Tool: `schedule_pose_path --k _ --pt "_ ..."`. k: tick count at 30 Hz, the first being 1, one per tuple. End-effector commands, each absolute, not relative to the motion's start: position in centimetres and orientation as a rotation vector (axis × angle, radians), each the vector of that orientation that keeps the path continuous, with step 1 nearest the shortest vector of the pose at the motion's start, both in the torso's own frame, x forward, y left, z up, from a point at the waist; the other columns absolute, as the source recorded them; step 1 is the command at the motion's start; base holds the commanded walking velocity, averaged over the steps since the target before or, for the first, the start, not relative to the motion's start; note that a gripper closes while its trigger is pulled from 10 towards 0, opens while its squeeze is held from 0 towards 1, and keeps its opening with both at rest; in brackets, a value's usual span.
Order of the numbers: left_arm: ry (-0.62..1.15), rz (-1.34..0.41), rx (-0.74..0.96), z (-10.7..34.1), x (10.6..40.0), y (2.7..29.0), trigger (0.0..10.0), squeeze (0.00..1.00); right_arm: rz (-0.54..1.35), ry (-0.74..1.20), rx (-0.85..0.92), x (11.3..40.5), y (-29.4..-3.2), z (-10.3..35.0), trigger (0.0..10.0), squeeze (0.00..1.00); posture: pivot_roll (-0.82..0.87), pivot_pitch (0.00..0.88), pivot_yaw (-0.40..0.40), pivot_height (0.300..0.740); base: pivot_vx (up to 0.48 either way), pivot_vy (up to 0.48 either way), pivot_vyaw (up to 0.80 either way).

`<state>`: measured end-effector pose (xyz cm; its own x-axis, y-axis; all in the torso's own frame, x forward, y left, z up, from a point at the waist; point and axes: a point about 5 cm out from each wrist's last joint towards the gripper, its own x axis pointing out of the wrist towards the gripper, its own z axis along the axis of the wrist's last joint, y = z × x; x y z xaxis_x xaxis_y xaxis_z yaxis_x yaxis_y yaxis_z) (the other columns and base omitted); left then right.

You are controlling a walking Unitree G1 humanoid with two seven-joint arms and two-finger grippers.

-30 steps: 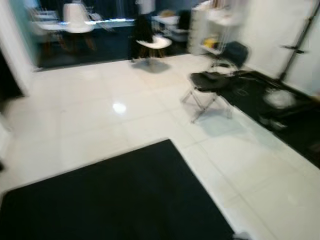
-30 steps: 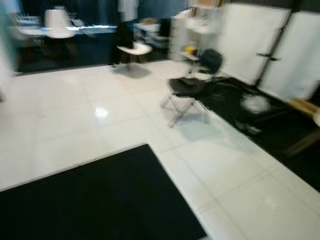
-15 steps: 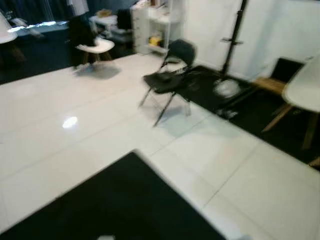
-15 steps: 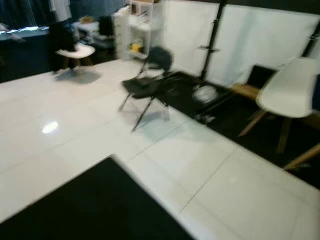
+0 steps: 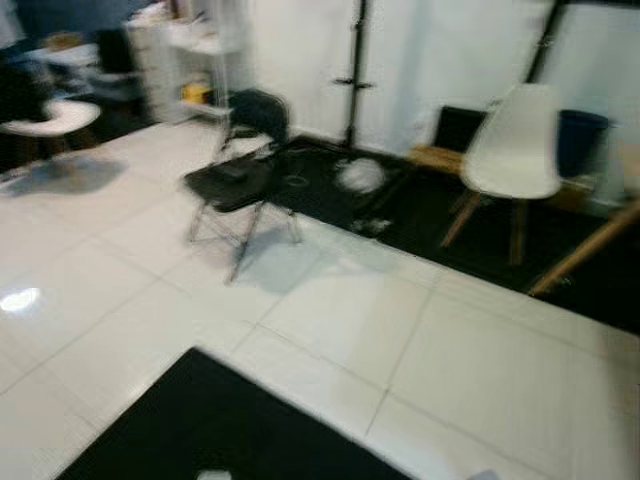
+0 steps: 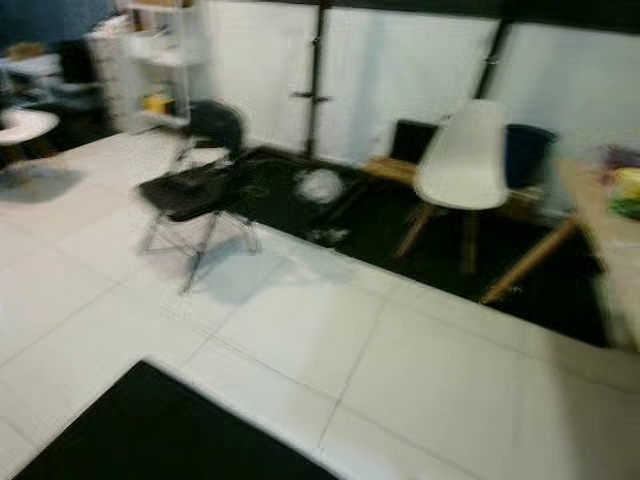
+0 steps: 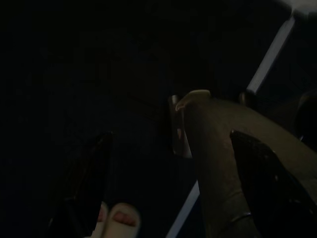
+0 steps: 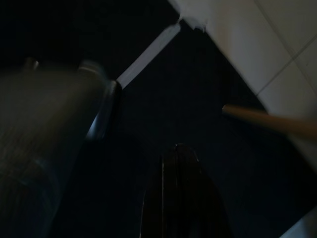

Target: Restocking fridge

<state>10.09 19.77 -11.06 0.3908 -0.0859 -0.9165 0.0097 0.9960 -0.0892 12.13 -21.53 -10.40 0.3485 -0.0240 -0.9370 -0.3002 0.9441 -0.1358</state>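
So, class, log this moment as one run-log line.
phase: walking, blurred | ahead: black folding chair, white shell chair | floor: white tiles, black mat

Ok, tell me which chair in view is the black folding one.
The black folding chair on the white tiles, left of the white shell chair, which has wooden legs.

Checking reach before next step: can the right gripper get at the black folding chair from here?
Probably not. The black folding chair stands well across the white tiled floor, beyond the black mat. The right gripper hangs low over dark flooring; the robot would likely need to walk closer.
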Motion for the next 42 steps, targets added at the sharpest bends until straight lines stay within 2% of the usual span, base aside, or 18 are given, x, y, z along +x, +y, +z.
schedule_pose_path --k 1,9,14,20,27,28,30,34,37,42 --pt "1.235 -0.079 -0.078 -11.5 8.6 19.3 10.0 0.0 0.173 1.197 -0.317 12.5 -22.1 -10.2 10.0 0.0 -0.03 0.0 0.002 0.74 0.255 0.0 -0.78" --pt "1.228 -0.068 -0.049 -11.3 9.1 20.2 10.0 0.0 0.15 1.188 -0.325 13.0 -22.9 -9.8 10.0 0.0 -0.03 0.0 -0.016 0.74 0.256 0.0 -0.78" --pt "1.207 -0.058 -0.063 -11.2 9.6 20.3 10.0 0.0 0.163 1.192 -0.348 13.0 -23.2 -9.8 10.0 0.0 -0.03 0.0 -0.001 0.74 0.254 0.0 -0.78" --pt "1.204 -0.064 -0.061 -11.1 10.0 20.0 10.0 0.0 0.189 1.176 -0.339 13.7 -22.1 -9.8 10.0 0.0 -0.01 0.0 0.014 0.74 0.253 0.0 -0.78" --pt "1.196 -0.07 -0.051 -11.0 10.6 19.7 10.0 0.0 0.189 1.185 -0.355 13.8 -22.1 -9.8 10.0 0.0 -0.01 0.0 0.021 0.74 0.072 0.0 -0.78" --pt "1.177 -0.052 -0.049 -10.9 11.2 19.6 10.0 0.0 0.17 1.138 -0.329 15.1 -21.8 -9.4 10.0 0.0 -0.01 0.0 0.011 0.74 0.0 0.0 0.0" --pt "1.161 -0.041 -0.051 -10.8 11.8 19.4 10.0 0.0 0.16 1.114 -0.313 15.8 -21.8 -9.1 10.0 0.0 0.0 0.0 0.006 0.74 0.0 0.0 0.0" --pt "1.149 -0.046 -0.045 -10.6 12.5 19.2 10.0 0.0 0.145 1.113 -0.32 16.3 -21.9 -8.9 10.0 0.0 0.0 0.0 -0.011 0.74 0.0 0.0 0.0" --pt "1.139 -0.049 -0.018 -10.4 13.0 19.5 10.0 0.0 0.176 1.073 -0.31 17.5 -21.1 -8.5 10.0 0.0 -0.01 0.0 -0.015 0.74 0.0 0.0 0.0" --pt "1.167 -0.037 0.057 -10.5 12.6 20.0 10.0 0.0 0.191 1.08 -0.315 17.6 -20.6 -8.5 10.0 0.0 -0.03 0.0 -0.009 0.74 0.0 0.0 0.0"
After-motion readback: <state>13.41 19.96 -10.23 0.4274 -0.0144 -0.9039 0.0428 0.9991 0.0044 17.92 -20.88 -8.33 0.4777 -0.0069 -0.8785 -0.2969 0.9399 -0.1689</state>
